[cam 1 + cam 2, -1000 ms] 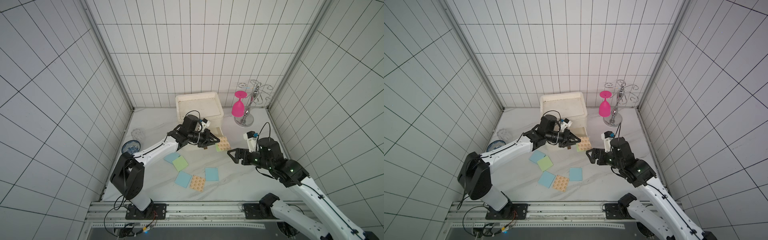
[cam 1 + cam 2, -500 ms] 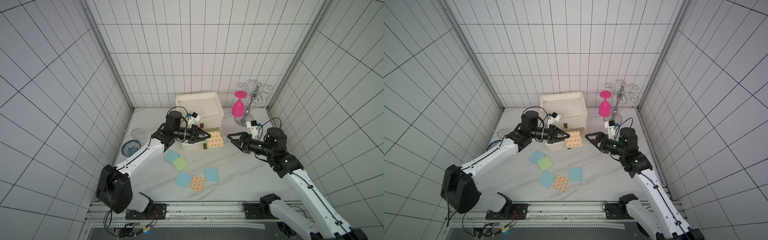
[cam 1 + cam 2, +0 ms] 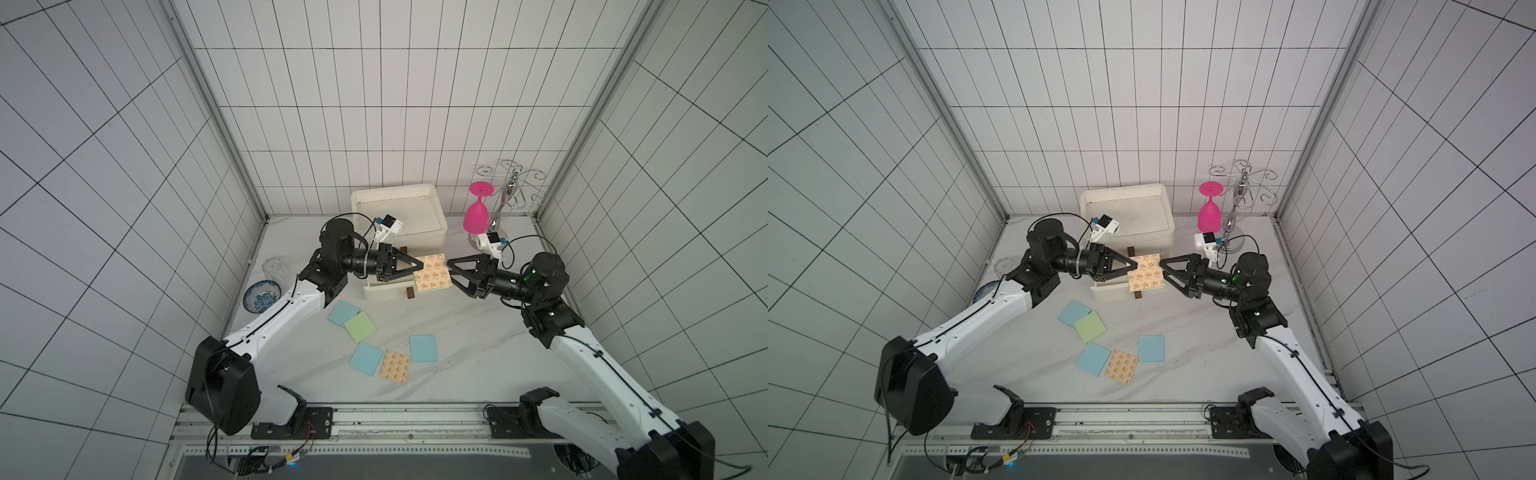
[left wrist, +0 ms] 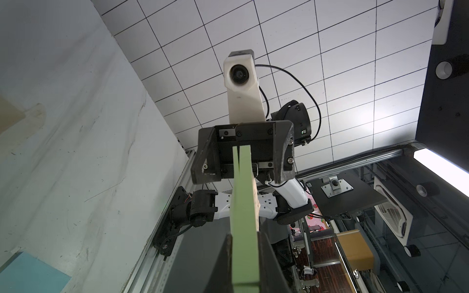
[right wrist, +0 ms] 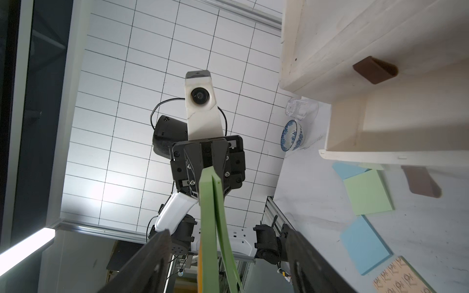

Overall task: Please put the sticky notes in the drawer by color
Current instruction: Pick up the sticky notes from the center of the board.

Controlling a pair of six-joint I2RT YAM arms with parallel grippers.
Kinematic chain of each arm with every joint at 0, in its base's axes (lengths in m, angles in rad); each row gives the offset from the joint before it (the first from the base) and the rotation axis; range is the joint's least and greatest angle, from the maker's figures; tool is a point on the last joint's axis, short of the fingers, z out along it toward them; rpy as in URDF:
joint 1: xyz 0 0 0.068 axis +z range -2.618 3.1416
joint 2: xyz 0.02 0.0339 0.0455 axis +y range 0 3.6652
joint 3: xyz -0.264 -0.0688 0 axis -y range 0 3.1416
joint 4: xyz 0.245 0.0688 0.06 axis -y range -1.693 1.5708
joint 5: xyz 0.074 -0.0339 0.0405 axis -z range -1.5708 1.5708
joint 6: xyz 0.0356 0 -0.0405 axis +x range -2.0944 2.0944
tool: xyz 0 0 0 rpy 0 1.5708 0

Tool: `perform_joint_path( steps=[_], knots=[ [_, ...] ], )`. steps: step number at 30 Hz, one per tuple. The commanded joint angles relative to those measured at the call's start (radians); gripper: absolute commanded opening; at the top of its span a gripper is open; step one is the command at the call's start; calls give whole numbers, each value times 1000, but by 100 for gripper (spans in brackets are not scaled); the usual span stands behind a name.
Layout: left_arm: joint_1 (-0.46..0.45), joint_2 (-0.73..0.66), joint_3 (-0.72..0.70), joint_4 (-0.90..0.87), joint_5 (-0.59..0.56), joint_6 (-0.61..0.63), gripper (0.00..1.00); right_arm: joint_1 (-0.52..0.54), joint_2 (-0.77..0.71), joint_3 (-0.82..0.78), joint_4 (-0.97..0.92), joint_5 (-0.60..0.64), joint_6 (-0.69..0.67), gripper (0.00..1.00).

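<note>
A tan sticky-note pad with orange print (image 3: 433,272) (image 3: 1145,272) hangs in the air in front of the drawer (image 3: 399,208) (image 3: 1125,208). My left gripper (image 3: 419,266) (image 3: 1133,266) is shut on its left edge. In the left wrist view the pad's green edge (image 4: 245,203) sits pinched in that gripper (image 4: 245,258). My right gripper (image 3: 451,272) (image 3: 1163,271) faces it, open, its jaws straddling the pad's right edge (image 5: 209,228) without touching. On the table lie loose notes: blue (image 3: 343,312), green (image 3: 360,326), blue (image 3: 366,358), tan (image 3: 395,367), blue (image 3: 424,348).
The chest's lowest drawer (image 3: 384,293) stands pulled out under the left gripper. A pink wine glass (image 3: 476,212) hangs on a metal rack (image 3: 509,195) at the back right. A blue patterned bowl (image 3: 262,296) and a clear glass (image 3: 274,269) sit at the left.
The left arm lifted the tan pad and drew it back to the left. The right arm rose and swung in to face the pad, jaws narrowing slightly.
</note>
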Motion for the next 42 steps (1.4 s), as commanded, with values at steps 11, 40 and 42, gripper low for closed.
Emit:
perform_joint_path(
  steps=[11, 40, 42],
  knots=[
    [14, 16, 50, -12, 20, 20, 10, 35, -21, 36, -108, -30, -106, 35],
    [219, 88, 464, -949, -618, 683, 52, 260, 277, 77, -262, 886, -162, 0],
    [187, 73, 449, -961, -672, 713, 52, 287, 297, 79, -230, 956, -145, 0]
  ],
)
